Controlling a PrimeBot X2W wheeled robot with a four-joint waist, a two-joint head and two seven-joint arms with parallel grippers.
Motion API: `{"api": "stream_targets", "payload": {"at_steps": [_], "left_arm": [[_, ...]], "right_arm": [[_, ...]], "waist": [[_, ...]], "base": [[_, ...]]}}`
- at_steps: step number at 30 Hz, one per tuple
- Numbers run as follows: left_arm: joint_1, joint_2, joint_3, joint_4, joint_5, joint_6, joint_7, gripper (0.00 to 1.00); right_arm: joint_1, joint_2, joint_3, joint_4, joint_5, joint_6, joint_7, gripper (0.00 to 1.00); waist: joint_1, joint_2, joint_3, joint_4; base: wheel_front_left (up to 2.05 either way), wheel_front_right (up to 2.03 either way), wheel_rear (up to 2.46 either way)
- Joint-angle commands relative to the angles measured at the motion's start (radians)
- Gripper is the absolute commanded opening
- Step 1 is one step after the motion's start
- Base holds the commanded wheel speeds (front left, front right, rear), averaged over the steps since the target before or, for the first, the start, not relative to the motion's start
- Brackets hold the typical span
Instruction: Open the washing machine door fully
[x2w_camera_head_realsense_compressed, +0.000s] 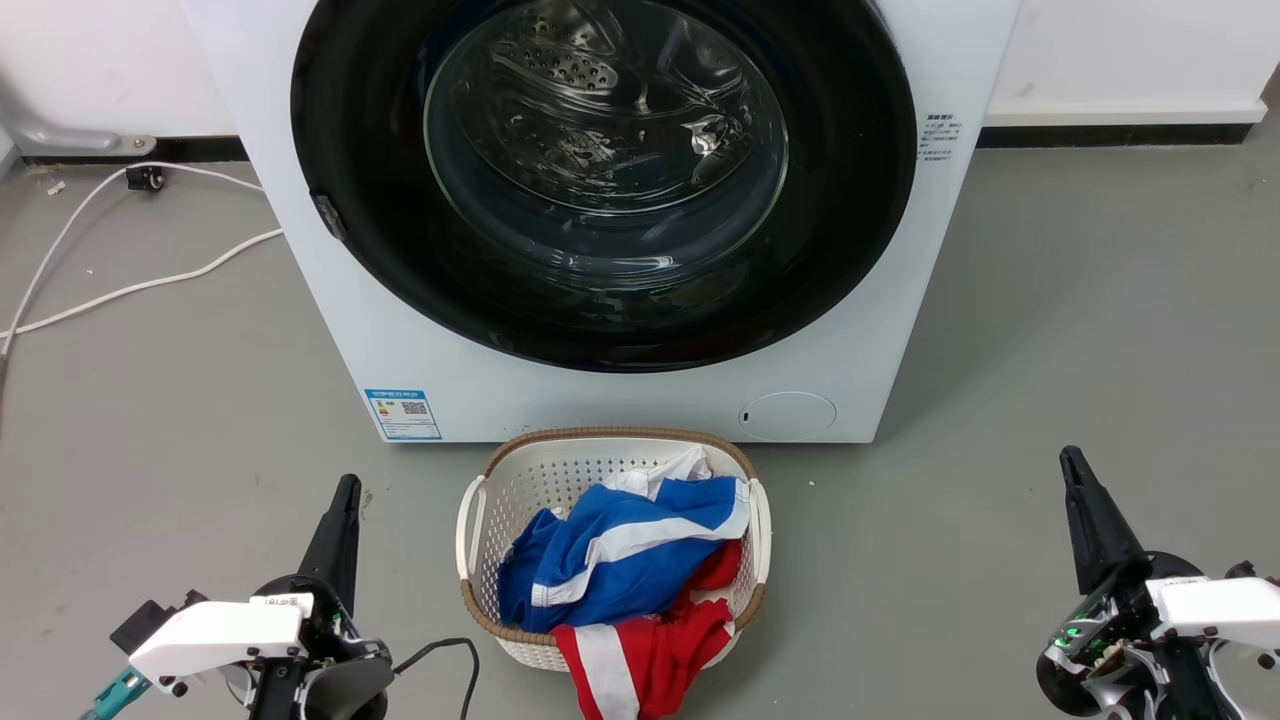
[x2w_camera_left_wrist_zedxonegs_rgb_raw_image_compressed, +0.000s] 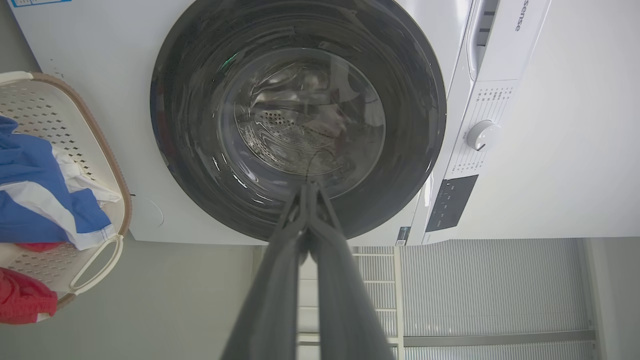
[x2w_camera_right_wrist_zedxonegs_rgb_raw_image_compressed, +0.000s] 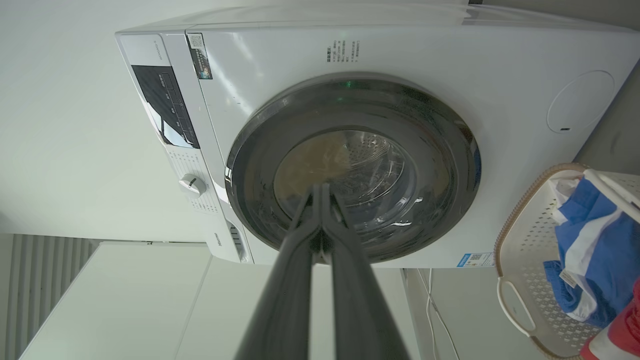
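Fingers of left gripper (x2w_camera_head_realsense_compressed: 347, 484) and right gripper (x2w_camera_head_realsense_compressed: 1070, 456) pressed together, empty, well apart from washing machine door (x2w_camera_head_realsense_compressed: 380, 230); door flush against washing machine (x2w_camera_head_realsense_compressed: 420, 335) front.

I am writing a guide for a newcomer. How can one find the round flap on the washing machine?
Find the white washing machine on the grey floor. Under its big black door, at the lower right of its front, sits the round flap. It is white and plain, while the label at the lower left is blue and rectangular.
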Motion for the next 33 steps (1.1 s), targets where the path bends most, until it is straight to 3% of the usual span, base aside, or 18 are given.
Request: {"api": "stream_targets", "payload": {"at_steps": [1,12,13,22,33], "left_arm": [[-0.007,-0.001,0.002,0.001,-0.002,-0.003,0.003,0.00],[-0.007,-0.001,0.002,0.001,-0.002,-0.003,0.003,0.00],[0.000,0.000,0.000,0.000,0.000,0.000,0.000,1.00],[0.037,-0.004,-0.005,0.006,0.035,0.001,-0.032,1.00],[0.044,-0.003,-0.010,-0.081,0.246,0.051,-0.084,1.00]], "right_arm": [[-0.012,0.003,-0.002,0.001,-0.008,0.000,0.003,0.00],[-0.012,0.004,-0.003,0.001,-0.007,0.000,0.004,0.00],[0.000,0.001,-0.002,0.000,-0.004,0.000,0.000,1.00],[0.038,0.004,-0.002,0.018,-0.038,0.000,-0.029,1.00],[0.054,0.005,-0.019,-0.060,-0.259,0.000,-0.080,1.00]], "waist": [[0.0000,-0.0001,0.000,0.000],[0.0000,-0.0001,0.000,0.000],[0.0000,-0.0001,0.000,0.000],[0.0000,-0.0001,0.000,0.000],[0.0000,-0.0001,0.003,0.000]], "base": [[0.00,0.00,0.00],[0.00,0.00,0.00],[0.00,0.00,0.00],[0.00,0.00,0.00],[0.00,0.00,0.00]]}}
